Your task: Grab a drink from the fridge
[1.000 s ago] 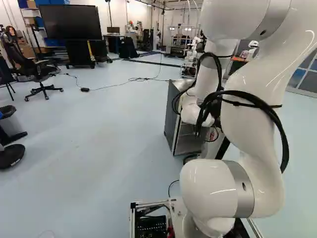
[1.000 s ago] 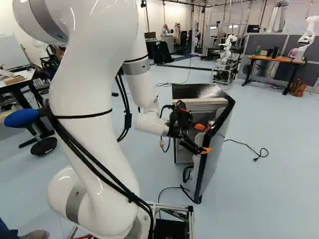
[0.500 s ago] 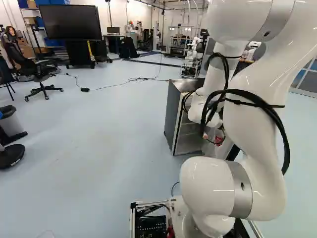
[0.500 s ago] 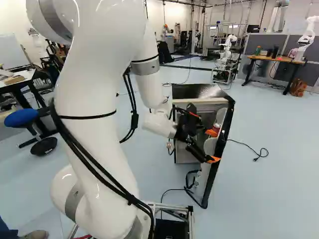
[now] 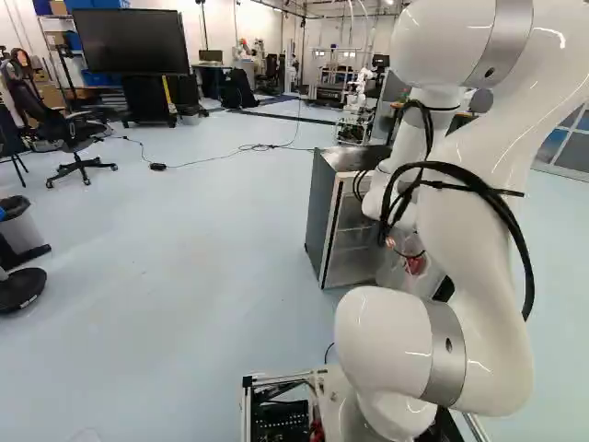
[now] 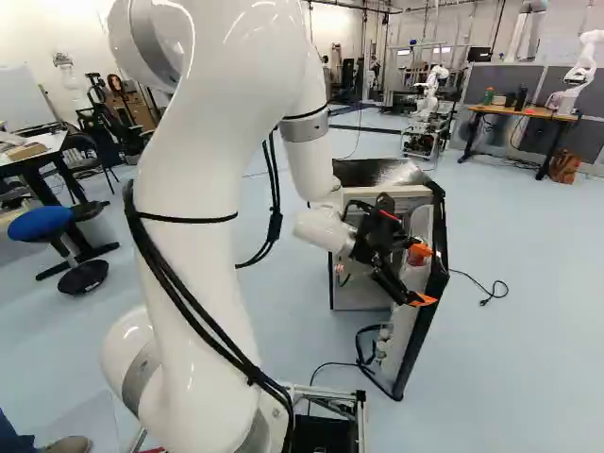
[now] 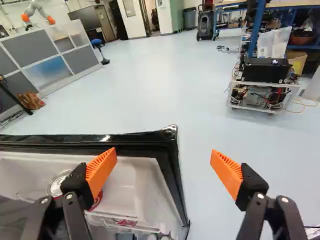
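Red-and-silver can (image 7: 57,185) sits in the fridge door (image 7: 167,150), partly behind one finger of the spread hand (image 6: 423,276).

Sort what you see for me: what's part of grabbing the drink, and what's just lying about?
For the job:
fridge
its open door
red can inside the door
gripper, open, at the door's edge

Just lying about:
large screen
office chair
blue stool
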Robot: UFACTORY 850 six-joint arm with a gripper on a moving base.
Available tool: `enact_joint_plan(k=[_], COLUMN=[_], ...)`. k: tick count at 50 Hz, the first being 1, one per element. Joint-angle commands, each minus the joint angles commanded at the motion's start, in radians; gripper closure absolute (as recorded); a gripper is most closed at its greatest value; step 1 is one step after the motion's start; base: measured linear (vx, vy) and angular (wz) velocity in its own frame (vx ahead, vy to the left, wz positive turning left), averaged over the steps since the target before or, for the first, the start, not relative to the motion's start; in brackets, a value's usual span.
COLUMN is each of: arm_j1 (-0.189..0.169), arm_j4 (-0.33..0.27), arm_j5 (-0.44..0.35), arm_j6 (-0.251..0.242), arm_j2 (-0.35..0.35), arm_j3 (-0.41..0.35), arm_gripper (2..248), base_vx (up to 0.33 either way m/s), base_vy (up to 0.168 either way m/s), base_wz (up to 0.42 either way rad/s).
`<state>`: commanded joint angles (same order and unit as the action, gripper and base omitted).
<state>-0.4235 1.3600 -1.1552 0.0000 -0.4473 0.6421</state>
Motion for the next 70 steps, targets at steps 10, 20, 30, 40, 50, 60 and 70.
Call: enact_joint_plan(k=[10,20,30,40,50,60,70], arm_j1=[-0.039,-0.075,-0.110,-0.143,-0.174,-0.203,-0.231], arm_j4=[0.000,0.000,0.000,0.000,0.000,0.000,0.000], arm_j5=[0.000,0.000,0.000,0.000,0.000,0.000,0.000], arm_j6=[0.000,0.000,0.000,0.000,0.000,0.000,0.000], arm_j2=[-0.032,-0.063,-0.095,-0.127,-0.160,-0.193,-0.226], arm_j3=[0.051,0.101,0.153,0.205,0.259,0.313,0.369], arm_gripper=[3,3,3,3,3,3,3], base_vx=[0.000,0.000,0.000,0.000,0.000,0.000,0.000], base_vy=[0.000,0.000,0.000,0.000,0.000,0.000,0.000], base_wz=[0.000,0.000,0.000,0.000,0.000,0.000,0.000])
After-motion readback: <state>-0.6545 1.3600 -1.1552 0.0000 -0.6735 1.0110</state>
